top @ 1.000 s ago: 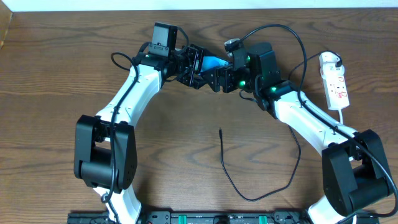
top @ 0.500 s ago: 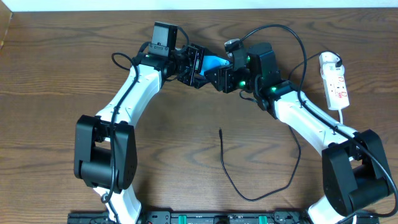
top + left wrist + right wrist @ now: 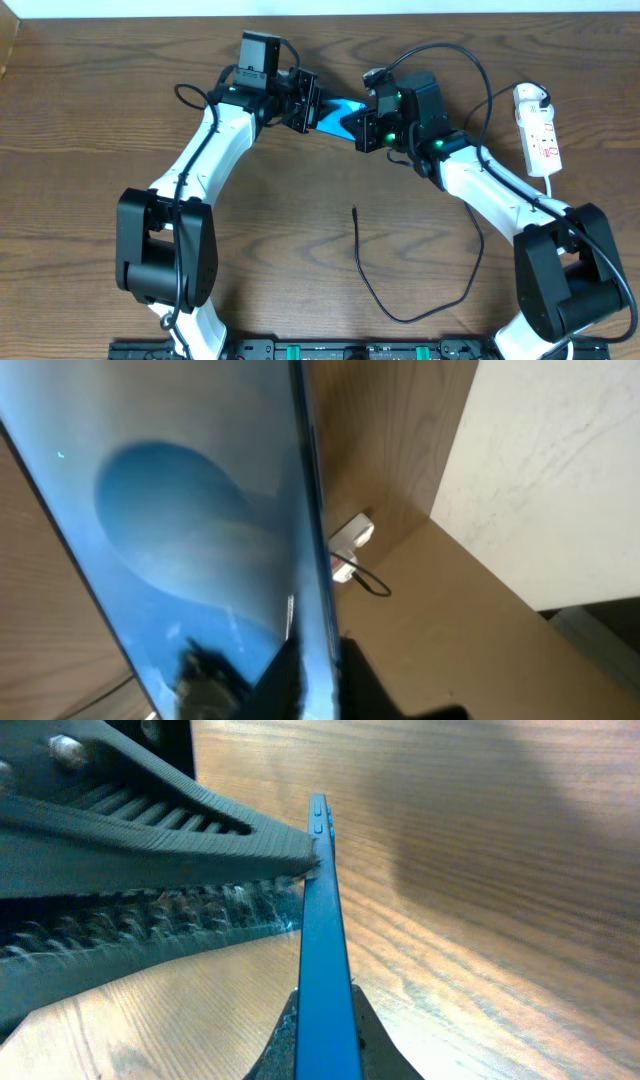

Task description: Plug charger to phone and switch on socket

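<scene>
Overhead, both grippers have just squeezed shut. The left gripper (image 3: 307, 103) and the right gripper (image 3: 359, 126) now each pinch 1 end of the phone (image 3: 340, 107), holding it between them at the back of the table (image 3: 100, 200). The charger (image 3: 356, 240) lies loose, well apart. The socket (image 3: 541, 135) waits far right. I think 1 gripper must let go to fetch the plug.
</scene>
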You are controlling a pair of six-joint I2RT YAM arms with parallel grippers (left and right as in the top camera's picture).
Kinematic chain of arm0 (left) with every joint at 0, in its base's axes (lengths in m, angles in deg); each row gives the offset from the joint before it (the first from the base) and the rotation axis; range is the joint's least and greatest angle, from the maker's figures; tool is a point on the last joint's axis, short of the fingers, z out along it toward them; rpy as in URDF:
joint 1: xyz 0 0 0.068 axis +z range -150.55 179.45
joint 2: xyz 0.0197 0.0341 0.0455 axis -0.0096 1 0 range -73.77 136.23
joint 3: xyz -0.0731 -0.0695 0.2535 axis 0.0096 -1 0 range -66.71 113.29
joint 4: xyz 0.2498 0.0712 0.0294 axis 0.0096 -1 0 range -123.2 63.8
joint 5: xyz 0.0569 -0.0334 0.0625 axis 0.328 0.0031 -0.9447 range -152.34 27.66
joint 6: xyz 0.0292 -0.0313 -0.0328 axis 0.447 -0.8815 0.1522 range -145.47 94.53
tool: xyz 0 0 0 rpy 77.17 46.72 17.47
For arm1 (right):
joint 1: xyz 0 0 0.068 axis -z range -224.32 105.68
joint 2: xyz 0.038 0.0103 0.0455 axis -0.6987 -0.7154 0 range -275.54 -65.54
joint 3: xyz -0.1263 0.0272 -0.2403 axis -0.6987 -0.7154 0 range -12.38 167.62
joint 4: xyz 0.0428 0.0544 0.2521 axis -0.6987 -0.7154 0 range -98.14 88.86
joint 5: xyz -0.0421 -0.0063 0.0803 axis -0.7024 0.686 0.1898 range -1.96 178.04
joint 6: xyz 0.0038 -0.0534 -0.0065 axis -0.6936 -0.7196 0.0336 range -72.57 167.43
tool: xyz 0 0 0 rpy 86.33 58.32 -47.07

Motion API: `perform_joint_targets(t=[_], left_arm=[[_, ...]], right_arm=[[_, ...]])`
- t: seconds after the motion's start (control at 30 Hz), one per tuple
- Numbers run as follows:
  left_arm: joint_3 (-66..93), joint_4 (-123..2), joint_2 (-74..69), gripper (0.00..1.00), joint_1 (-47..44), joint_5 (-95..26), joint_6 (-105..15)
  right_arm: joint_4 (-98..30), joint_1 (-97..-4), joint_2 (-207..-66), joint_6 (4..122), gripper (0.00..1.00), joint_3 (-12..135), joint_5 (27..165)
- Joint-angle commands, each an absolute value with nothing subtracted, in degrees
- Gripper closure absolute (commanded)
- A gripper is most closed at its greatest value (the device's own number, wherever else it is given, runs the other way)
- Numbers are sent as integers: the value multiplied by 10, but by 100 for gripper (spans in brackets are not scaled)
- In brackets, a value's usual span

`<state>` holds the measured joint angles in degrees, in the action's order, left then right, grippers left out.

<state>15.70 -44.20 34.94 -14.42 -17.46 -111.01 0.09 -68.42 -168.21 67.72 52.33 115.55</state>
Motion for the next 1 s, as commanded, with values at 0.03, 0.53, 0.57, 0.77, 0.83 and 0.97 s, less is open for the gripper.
perform_joint_targets(t=[0.03, 0.53, 0.57, 0.77, 0.83, 0.97], left_arm=[[157, -451, 339, 83, -151, -159, -1101], [157, -329, 339, 9, -149, -94, -1092], [157, -329, 339, 9, -149, -101, -1092], [157, -329, 339, 9, -149, -172, -1091], [157, -329, 339, 9, -149, -205, -1091], [157, -329, 339, 9, -149, -272, -1092]], right_arm=[[25, -681, -1676, 671, 99, 535, 1171], [40, -555, -1676, 906, 99, 535, 1171], [42, -550, -1676, 946, 99, 535, 1172], [114, -538, -1676, 1172, 99, 535, 1233], [148, -539, -1676, 1221, 99, 535, 1246], [198, -547, -1676, 1283, 99, 535, 1240]])
